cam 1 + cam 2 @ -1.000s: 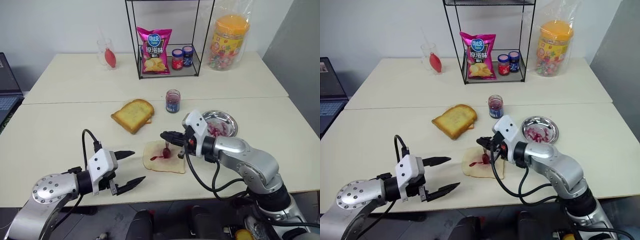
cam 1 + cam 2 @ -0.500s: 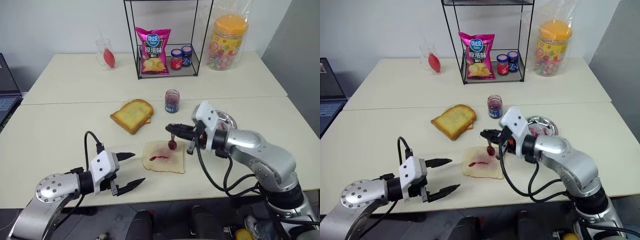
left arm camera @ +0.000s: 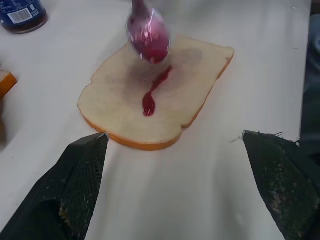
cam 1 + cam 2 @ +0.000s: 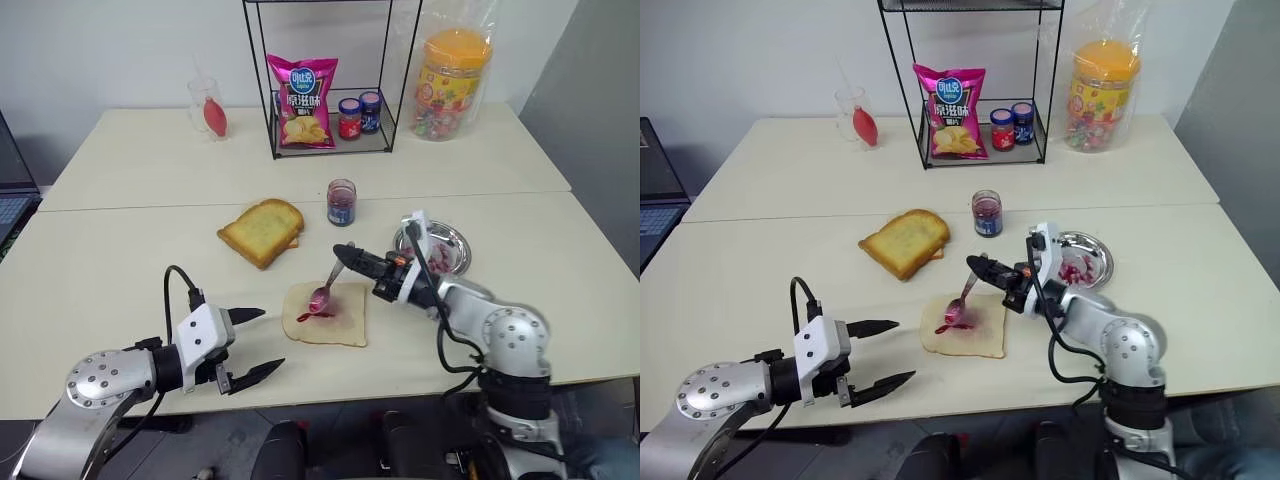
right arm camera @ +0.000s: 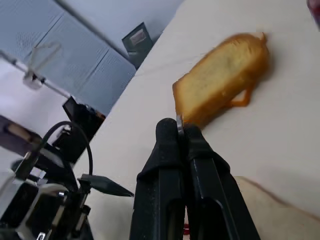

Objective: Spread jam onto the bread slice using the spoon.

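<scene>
The pale bread slice lies flat near the table's front edge, with a thin red streak of jam in its middle. My right gripper is shut on the handle of the silver spoon and points level toward the left, over the slice's far edge. The spoon slants down from it. Its bowl, coated in reddish jam, hangs close over the slice near the streak. I cannot tell whether it touches. My left gripper stands open and holds nothing, low over the table just left of the slice.
A round steel dish holding more jam sits right of the slice, behind my right forearm. Golden toast and a small dark jar lie beyond. A wire rack with a chips bag, an orange-lidded tub and a glass stand at the back.
My right wrist has rolled, so the spoon now slants instead of hanging straight down. It lifted off the slice to the right, then came back down over the streak. The left gripper stayed still.
</scene>
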Controlling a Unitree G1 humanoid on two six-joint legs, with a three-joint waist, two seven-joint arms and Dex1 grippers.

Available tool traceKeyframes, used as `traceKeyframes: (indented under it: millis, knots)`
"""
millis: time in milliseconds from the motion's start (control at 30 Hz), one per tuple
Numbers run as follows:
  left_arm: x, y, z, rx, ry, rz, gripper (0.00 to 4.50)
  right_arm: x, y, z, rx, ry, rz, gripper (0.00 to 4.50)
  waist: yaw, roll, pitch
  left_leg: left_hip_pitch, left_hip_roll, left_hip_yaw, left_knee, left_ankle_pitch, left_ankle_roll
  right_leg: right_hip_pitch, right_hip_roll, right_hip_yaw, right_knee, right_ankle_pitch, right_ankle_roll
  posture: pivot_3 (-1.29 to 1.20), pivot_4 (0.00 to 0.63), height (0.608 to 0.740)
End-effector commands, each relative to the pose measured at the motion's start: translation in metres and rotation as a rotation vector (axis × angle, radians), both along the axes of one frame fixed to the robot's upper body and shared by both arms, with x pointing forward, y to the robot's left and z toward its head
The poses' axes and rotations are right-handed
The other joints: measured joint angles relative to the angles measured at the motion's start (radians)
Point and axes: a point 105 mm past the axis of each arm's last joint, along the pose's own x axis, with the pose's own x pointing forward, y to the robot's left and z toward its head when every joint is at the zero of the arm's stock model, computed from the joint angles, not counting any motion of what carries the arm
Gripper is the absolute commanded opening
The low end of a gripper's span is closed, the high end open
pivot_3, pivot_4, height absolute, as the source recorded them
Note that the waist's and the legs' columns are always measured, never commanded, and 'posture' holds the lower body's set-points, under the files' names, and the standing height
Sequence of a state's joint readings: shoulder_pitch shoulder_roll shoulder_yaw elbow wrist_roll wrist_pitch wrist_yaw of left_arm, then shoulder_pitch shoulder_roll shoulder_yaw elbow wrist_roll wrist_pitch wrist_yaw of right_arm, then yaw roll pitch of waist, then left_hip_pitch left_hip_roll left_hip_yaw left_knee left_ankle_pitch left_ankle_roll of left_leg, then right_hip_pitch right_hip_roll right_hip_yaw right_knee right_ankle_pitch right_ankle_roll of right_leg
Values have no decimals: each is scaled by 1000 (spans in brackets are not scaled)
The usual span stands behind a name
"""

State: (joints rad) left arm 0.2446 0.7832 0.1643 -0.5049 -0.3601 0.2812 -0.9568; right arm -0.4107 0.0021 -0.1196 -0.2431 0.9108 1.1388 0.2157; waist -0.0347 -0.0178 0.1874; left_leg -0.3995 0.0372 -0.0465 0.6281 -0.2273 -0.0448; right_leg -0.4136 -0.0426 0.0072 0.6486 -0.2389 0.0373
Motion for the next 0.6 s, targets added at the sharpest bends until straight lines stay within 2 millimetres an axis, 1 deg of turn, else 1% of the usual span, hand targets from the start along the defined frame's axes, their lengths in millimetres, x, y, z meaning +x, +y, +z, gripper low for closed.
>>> traceKeyframes:
  millis: [33,67,133,200,333,467,600]
  knots:
    - [1,-1,15,-16,-49,-11,4500,6,8,4,57,9,-12,39,0,0,0,0,1,0,0,0,0,0,1,0,0,0,0,0,150,740]
    - [1,-1,16,-17,-48,-13,4500,7,9,3,61,13,-13,39,1,0,0,0,2,0,0,0,0,0,3,1,-1,0,0,0,150,740]
    - [-1,-2,18,-27,-35,-26,4500,11,13,-4,56,38,-20,39,2,0,0,0,5,0,0,0,0,0,5,1,-1,1,-1,0,150,740]
    - [-4,-5,19,-33,-15,-46,4500,14,13,-12,36,56,-27,39,1,0,0,0,7,1,0,0,0,-1,8,1,0,1,-1,0,150,740]
    - [-5,-9,19,-35,-15,-57,4500,16,4,-26,-1,85,-52,39,1,0,0,0,10,1,-1,0,0,-2,11,1,0,1,-3,0,150,740]
    - [-7,-10,18,-37,-9,-63,4500,17,-3,-30,-15,88,-80,39,1,0,0,0,11,0,-1,0,0,-2,13,2,1,1,-3,0,150,740]
    - [-8,-9,16,-30,-5,-73,4500,16,-16,-30,-25,84,-111,39,2,0,0,0,11,1,0,0,0,-2,14,5,1,0,-6,0,150,740]
